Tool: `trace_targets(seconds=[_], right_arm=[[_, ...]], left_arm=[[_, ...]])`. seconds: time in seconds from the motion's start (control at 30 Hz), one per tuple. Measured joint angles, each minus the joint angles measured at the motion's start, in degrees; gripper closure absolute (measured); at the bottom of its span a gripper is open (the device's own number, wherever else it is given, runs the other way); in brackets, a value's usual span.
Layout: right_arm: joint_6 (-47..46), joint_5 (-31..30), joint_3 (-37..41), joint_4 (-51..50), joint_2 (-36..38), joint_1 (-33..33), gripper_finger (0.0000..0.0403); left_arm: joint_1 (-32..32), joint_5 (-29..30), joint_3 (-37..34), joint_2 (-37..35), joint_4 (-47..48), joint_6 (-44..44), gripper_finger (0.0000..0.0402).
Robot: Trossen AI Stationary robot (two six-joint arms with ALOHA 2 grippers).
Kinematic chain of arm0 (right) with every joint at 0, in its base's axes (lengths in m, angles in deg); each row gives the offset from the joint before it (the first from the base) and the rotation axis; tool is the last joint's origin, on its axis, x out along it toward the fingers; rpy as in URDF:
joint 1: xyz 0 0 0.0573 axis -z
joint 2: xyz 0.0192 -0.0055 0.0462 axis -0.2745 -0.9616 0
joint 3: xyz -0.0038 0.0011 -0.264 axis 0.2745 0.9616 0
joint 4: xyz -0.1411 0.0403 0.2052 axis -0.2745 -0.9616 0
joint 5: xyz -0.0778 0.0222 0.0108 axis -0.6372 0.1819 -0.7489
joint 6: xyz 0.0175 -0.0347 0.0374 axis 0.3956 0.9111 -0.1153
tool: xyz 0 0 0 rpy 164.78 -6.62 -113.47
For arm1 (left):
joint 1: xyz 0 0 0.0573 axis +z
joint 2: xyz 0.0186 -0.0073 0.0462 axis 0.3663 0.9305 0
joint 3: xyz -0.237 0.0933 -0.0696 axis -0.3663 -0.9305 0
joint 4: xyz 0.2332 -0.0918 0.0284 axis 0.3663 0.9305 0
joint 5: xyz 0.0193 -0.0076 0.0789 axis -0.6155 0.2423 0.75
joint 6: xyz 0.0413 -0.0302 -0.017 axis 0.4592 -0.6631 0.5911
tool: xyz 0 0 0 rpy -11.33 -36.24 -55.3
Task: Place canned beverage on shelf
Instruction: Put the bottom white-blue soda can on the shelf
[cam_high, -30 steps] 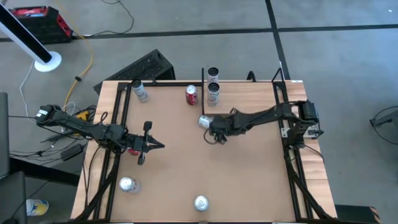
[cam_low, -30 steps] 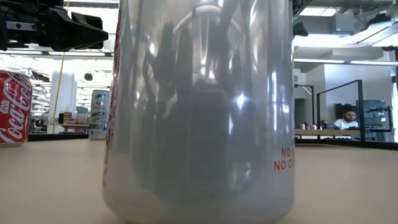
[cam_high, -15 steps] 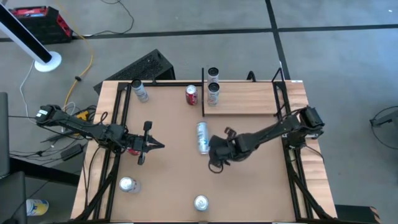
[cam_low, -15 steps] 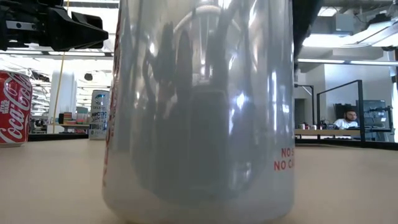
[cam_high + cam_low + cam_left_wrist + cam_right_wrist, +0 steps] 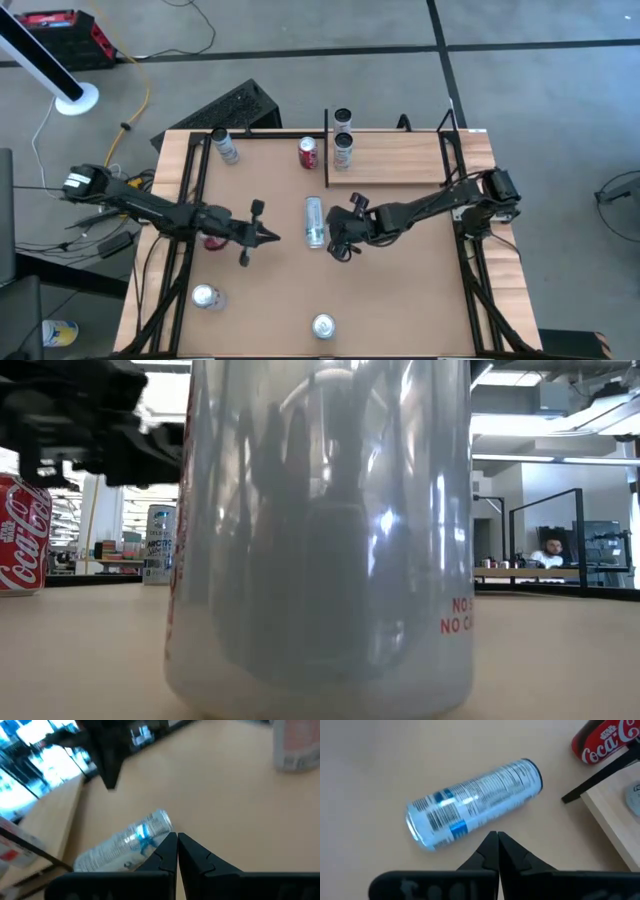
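Observation:
A silver-and-blue beverage can (image 5: pixel 315 221) lies on its side mid-table; it also shows in the right wrist view (image 5: pixel 475 802) and the left wrist view (image 5: pixel 125 847). My right gripper (image 5: pixel 332 228) is shut just to the can's right, its tips (image 5: pixel 497 836) a small gap short of the can's side. My left gripper (image 5: pixel 272 237) is shut to the can's left, apart from it. The pale wood-grain shelf (image 5: pixel 395 158) lies at the far right, its black rail (image 5: pixel 326 150) on the left short end. A silver can (image 5: pixel 343 150) stands on it beside the rail.
Another can (image 5: pixel 343 118) stands on the shelf, behind the silver one. A red cola can (image 5: pixel 308 152) stands left of the rail. More cans stand far left (image 5: pixel 225 146), near left (image 5: pixel 205 296) and by the near edge (image 5: pixel 322 325); that one fills the low view (image 5: pixel 320 540).
The silver-and-blue can has gone from beside the shelf toward the table's near and left edges and now lies on its side, lengthwise far to near. My right gripper went toward the near edge, then back toward the can. My left gripper has moved right toward the can.

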Motion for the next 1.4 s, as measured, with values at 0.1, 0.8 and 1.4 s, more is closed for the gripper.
trace_targets(seconds=[0.1,0.8,1.4], right_arm=[[0.0,0.0,0.0,-0.2,0.0,0.0,0.0381],[28.9,18.0,33.5,35.8,30.8,9.2,0.0381],[37.3,27.3,53.6,63.2,24.0,21.7,0.0381]], left_arm=[[0.8,3.8,3.7,7.2,0.4,0.0,0.0402],[8.3,12.9,33.1,36.0,34.8,-3.4,0.0402],[25.0,-7.6,46.1,38.9,43.7,-17.2,0.0402]])
